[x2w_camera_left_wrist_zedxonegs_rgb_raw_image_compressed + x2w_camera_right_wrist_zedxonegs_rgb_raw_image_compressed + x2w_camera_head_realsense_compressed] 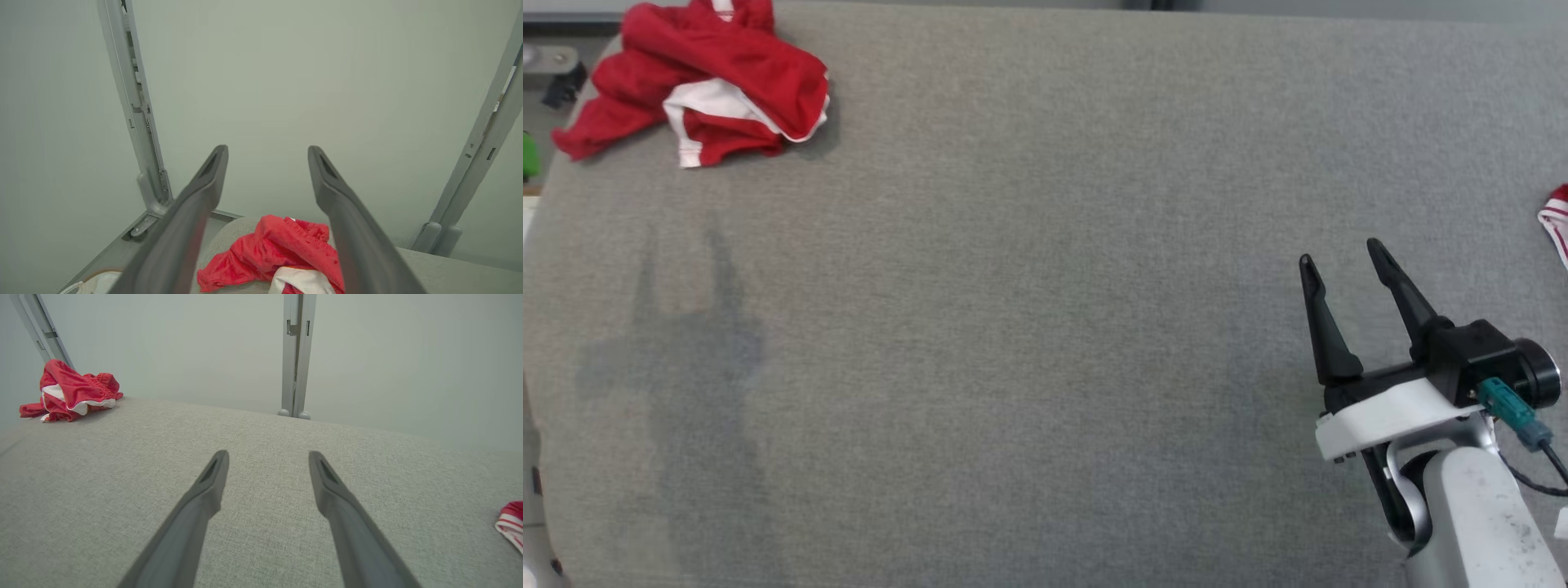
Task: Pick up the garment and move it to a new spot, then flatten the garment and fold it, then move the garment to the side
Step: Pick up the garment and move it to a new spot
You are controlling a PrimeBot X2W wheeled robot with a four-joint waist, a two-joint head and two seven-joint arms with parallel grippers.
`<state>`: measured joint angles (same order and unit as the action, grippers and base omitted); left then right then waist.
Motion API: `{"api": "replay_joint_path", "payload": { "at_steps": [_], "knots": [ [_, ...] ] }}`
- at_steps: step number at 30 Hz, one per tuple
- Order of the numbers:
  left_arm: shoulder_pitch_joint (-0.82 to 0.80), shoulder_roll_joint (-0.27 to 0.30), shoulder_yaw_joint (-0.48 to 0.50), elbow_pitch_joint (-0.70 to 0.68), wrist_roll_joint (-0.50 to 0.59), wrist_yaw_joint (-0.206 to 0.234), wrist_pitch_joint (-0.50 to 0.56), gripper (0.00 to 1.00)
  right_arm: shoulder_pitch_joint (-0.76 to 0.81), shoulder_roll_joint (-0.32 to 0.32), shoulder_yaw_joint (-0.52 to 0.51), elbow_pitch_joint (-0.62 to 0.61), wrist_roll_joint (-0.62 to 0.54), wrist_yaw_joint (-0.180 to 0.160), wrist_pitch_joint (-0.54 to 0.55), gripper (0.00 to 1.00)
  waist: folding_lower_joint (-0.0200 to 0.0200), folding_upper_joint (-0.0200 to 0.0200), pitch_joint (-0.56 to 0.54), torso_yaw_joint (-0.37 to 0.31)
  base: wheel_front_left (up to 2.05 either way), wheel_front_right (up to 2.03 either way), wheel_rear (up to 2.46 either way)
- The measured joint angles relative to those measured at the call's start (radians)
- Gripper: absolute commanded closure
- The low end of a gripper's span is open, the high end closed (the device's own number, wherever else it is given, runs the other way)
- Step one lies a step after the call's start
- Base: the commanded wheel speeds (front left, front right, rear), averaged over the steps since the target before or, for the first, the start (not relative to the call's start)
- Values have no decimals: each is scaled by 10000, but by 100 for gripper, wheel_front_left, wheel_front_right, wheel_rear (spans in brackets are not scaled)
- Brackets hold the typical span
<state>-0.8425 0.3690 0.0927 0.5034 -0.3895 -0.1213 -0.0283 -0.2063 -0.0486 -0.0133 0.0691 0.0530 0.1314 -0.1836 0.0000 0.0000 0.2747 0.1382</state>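
The garment (707, 82) is a crumpled red piece with white trim, lying at the far left corner of the grey table (1029, 327). It shows below my left gripper (267, 153) as a red heap (278, 253), and the left gripper's two fingers stand open above it, apart from it. In the right wrist view the garment (71, 392) lies far off at the upper left. My right gripper (1339, 251) hovers open over the table's right side with nothing between its fingers (267, 457).
A second red and white striped cloth (1556, 220) pokes in at the table's right edge, also seen low right as the cloth (510, 524). Grey frame posts (296, 355) and a pale wall stand behind the table. A gripper-shaped shadow (686, 343) falls on the left.
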Motion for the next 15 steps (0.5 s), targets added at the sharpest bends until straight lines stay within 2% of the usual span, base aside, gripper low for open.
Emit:
{"api": "replay_joint_path", "payload": {
  "at_steps": [9,15],
  "knots": [
    [-1210,8,-623,2182,-336,-31,1103,0,-174,-2,23,-1060,-190,0,249,0,0,0,1579,-661,0,0,0],
    [-1539,-33,-744,3049,-673,-65,1214,0,-202,-4,-63,-1174,-192,0,199,0,0,0,2483,-1022,0,0,0]
  ]
}}
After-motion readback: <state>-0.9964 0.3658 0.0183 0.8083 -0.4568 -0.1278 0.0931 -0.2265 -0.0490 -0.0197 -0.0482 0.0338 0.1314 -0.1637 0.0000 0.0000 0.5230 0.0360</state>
